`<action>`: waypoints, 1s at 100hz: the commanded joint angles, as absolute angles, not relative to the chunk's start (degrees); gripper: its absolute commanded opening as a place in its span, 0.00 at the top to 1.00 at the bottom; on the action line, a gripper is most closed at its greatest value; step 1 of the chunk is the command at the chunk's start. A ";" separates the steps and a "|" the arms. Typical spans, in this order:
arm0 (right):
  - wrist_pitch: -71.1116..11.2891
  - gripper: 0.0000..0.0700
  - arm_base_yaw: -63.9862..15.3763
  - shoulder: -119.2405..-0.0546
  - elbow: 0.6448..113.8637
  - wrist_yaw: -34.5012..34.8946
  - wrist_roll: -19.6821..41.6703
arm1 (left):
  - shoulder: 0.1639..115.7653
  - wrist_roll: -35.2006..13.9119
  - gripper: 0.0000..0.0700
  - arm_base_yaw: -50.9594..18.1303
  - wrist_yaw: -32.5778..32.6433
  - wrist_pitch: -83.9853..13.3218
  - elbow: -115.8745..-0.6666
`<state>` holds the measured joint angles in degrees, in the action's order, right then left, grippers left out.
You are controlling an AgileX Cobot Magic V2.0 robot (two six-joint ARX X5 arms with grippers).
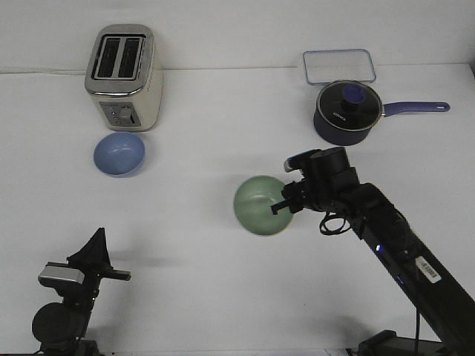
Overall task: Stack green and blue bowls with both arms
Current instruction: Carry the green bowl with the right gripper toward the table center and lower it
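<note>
Over on the left, the left gripper (95,245) sits low and near the robot, pointing up and away; its fingers come to a point as if closed on nothing, though from here I cannot tell for certain. Well ahead of it, the blue bowl (119,153) rests upright on the worktop (208,282), just in front of the toaster (123,76). It looks untouched, probably waiting for that arm's turn.

Moving right, the green bowl (263,205) is tipped so its inside faces me, held at its right rim by the right gripper (288,202), whose fingers are pinched over the edge. Gripping the rim seems a sensible way to carry it and lower it into or over the other bowl. Beyond that gripper stand the navy saucepan (349,113) and a clear container (339,66), well out of the way
</note>
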<state>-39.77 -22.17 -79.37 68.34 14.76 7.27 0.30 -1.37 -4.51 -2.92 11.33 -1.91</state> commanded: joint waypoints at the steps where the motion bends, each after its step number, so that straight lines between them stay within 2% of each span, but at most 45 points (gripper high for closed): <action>1: -37.87 1.00 -24.97 -80.84 66.85 14.50 10.79 | 0.19 -0.89 0.98 -4.47 -2.72 12.05 -0.80; 22: -31.59 1.00 -30.48 -81.97 59.55 12.49 15.09 | 0.19 -0.89 0.98 -4.47 -2.72 12.05 -0.80; 52: -26.96 1.00 -33.32 -82.56 54.61 10.02 18.04 | 0.19 -0.89 0.98 -4.47 -2.72 12.05 -0.80; 89: -26.79 1.00 -34.17 -86.96 54.33 8.91 18.44 | 0.19 -0.89 0.98 -4.47 -2.72 12.05 -0.80; 96: -26.44 0.97 -34.50 -86.96 54.33 8.91 18.90 | 0.19 -0.89 0.98 -4.47 -2.72 12.05 -0.80; 100: -26.37 0.90 -34.54 -86.96 54.33 8.93 19.40 | 0.19 -0.89 0.98 -4.47 -2.72 12.05 -0.80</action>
